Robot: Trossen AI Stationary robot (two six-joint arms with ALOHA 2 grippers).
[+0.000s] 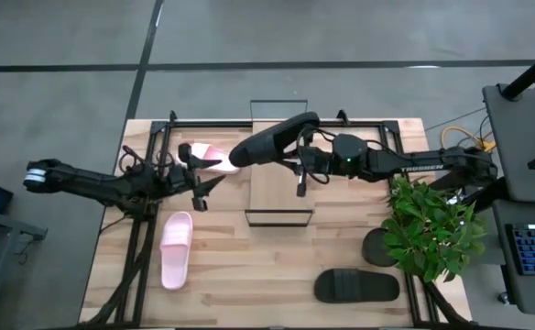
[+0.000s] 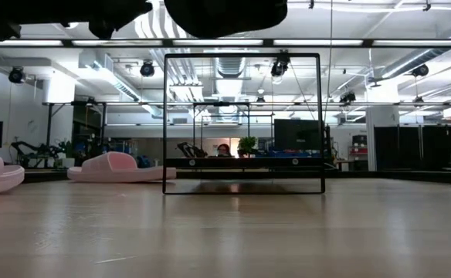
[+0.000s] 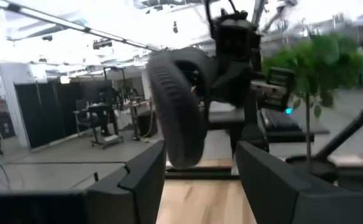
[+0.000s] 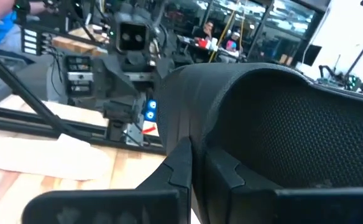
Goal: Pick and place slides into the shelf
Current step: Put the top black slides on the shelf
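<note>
My right gripper [image 1: 300, 148] is shut on a black slide [image 1: 269, 142], held in the air over the far half of the shelf [image 1: 281, 197], a light-wood panel in a thin black wire frame. In the low view the black slide [image 2: 225, 11] hangs above the shelf's frame [image 2: 243, 123]. My left gripper [image 1: 197, 181] is open and stands left of the shelf, facing the slide's treaded sole [image 3: 178, 115]. One pink slide [image 1: 208, 154] lies on the table by its far side. Another pink slide [image 1: 176, 247] lies nearer, and a second black slide [image 1: 357, 286] lies near the table's near right corner. My right gripper [image 4: 201, 171] pinches the black slide's edge [image 4: 200, 121] between its two fingers, about midway along its near side, coming level from the table's right. The slide is lifted clear, stretches toward the table's left, and is turned on its side with the sole facing left.
A potted plant [image 1: 432, 225] stands at the table's right edge beside the right arm. Black table-frame bars [image 1: 148, 183] run along the left and far sides. Bare wood [image 1: 258, 275] lies between the near pink slide and the near black slide.
</note>
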